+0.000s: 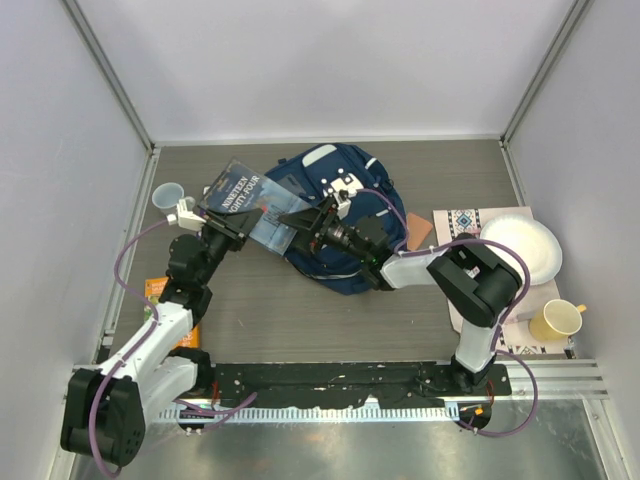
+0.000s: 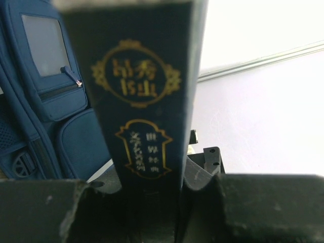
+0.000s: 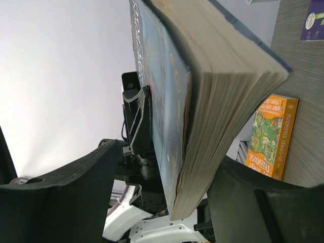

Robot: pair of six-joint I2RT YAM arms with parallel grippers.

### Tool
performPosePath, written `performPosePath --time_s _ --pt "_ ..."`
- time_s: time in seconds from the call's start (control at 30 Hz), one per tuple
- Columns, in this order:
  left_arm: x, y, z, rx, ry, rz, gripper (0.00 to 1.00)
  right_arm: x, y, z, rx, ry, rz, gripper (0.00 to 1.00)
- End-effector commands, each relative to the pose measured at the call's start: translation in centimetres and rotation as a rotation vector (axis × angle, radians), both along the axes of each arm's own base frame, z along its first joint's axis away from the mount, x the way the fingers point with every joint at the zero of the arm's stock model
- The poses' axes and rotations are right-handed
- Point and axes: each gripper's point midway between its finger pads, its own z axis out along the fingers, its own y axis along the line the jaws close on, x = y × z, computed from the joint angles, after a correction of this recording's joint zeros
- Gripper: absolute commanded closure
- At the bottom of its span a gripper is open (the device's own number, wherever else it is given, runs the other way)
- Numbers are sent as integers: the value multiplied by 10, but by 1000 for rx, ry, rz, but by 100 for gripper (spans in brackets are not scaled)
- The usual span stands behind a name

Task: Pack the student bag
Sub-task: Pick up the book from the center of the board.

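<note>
Though tilted, book (image 1: 240, 203): "NINETEEN EIGHTY FOUR"

**Two matching arms in white and black, trailing purple cable**

The left arm (image 1: 152, 338) and right arm (image 1: 412, 268) wear the same livery; smooth white shells on the long links, chunky matt-black housings at the joints; a thin purple cable (image 1: 124, 268) loops loosely along each one; both are bolted to a long black base plate (image 1: 340, 378) dotted with small holes. Up close, the left claw (image 2: 152, 217) has blocky black fingers (image 2: 40, 212), scuffed grey along their edges; the right claw (image 3: 162, 202) has broad, dark, curved fingers (image 3: 61, 187), one with a small round recess.
</note>
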Motion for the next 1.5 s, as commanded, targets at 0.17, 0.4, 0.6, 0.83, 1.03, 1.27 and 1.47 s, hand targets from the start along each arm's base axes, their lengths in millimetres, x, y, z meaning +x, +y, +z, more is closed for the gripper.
performPosePath --time_s 0.17,0.4,0.6,0.83,1.03,1.27,1.47 --pt "-10 -2 51 -71 -189 -30 100 8 5 49 160 -113 -5 45" --pt "-10 -4 45 -66 -171 -43 100 13 -4 48 141 -124 -40 85" --pt "-9 -12 38 29 -142 -86 49 21 -27 48 55 -161 -125 99" --pt "-11 -6 15 277 -58 -90 8 56 -122 29 -382 -166 -451 99" --pt "-10 -34 12 474 -67 -160 0 64 -232 32 -734 -152 -769 99" --pt "-16 -121 5 712 -125 -392 0 44 -332 67 -929 -152 -1054 99" --pt "-30 -198 -23 882 -146 -619 0 29 -371 98 -1015 -185 -1184 99"
